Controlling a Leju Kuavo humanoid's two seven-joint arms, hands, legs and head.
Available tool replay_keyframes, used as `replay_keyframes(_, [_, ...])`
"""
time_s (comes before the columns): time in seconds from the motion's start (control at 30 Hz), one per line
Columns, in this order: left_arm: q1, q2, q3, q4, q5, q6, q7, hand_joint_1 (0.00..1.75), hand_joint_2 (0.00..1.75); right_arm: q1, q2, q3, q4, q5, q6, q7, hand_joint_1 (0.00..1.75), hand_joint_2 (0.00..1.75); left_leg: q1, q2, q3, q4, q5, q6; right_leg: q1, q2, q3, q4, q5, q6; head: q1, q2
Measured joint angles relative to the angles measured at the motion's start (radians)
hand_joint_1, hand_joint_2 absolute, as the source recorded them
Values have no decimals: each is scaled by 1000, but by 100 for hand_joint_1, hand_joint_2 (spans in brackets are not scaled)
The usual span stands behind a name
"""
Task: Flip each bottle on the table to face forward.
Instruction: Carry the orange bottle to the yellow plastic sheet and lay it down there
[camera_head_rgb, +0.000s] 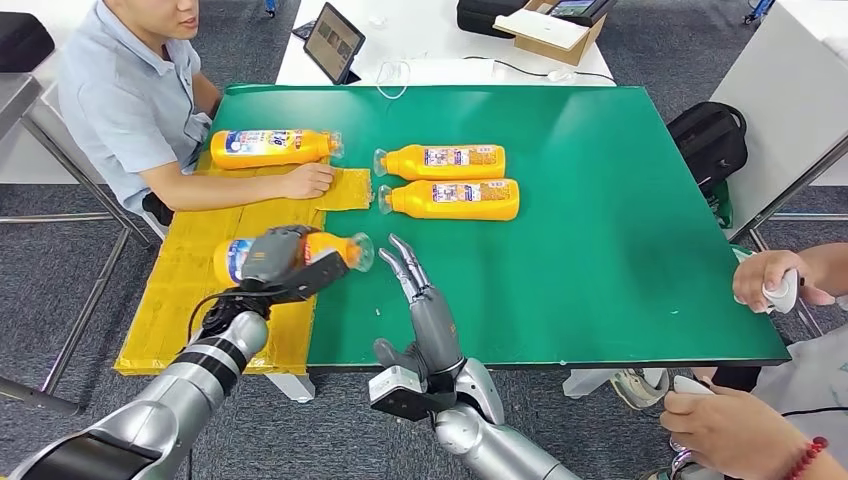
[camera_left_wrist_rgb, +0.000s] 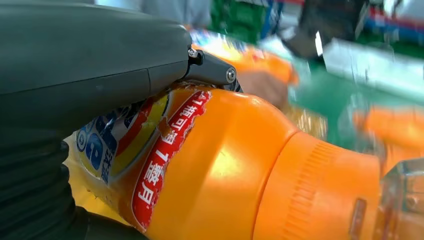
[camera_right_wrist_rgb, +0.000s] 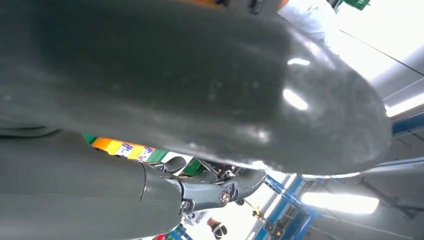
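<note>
1. The left hand grips an orange bottle lying on its side over the yellow mat at the green table's left edge, its clear cap pointing right.
2. The right hand hovers just right of that cap, fingers straight and apart, holding nothing.
3. Two more orange bottles lie side by side mid-table, well beyond both hands.
4. A fourth bottle rests on the mat beside a person's hand.

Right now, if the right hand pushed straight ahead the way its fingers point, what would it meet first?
Possibly the nearer orange plastic bottle of the pair lying on the green table, or nothing there; it can't be told which. The right hand is open and points up-table; depth is unclear, so it could pass above.
</note>
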Motion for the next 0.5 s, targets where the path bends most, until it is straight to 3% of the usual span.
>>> replay_keyframes(0.3, [-36, -25, -43, 71, -23, -89, 22, 166, 175, 6, -12, 0, 0, -1, 10, 0, 0, 0, 0, 0, 0, 0, 0, 0, 0, 0, 0, 0, 0, 0, 0, 0])
replay_keyframes(0.33, [-39, -26, -44, 76, -23, -102, 21, 151, 175, 6, -13, 0, 0, -1, 11, 0, 0, 0, 0, 0, 0, 0, 0, 0, 0, 0, 0, 0, 0, 0, 0, 0])
replay_keyframes(0.37, [-42, -27, -45, 81, -24, -113, 19, 122, 175, 6, -14, 0, 0, -1, 11, 0, 0, 0, 0, 0, 0, 0, 0, 0, 0, 0, 0, 0, 0, 0, 0, 0])
replay_keyframes(0.43, [-45, -29, -49, 89, -27, -128, 17, 50, 175, 6, -16, 0, 0, -1, 11, 0, 0, 0, 0, 0, 1, 0, 0, 0, 0, 0, 1, 0, 0, 0, 0, 0])
replay_keyframes(0.47, [-46, -30, -52, 94, -30, -136, 17, 23, 175, 7, -17, 0, 0, -1, 11, 0, 0, 0, 0, 0, 1, 0, 0, 0, 0, 0, 1, 0, 0, 0, 0, 0])
replay_keyframes(0.5, [-47, -30, -56, 98, -33, -145, 16, 8, 175, 8, -18, 0, 0, -1, 11, 0, 0, 0, 0, 0, 1, 0, 0, 0, 0, 0, 1, 0, 0, 0, 0, 0])
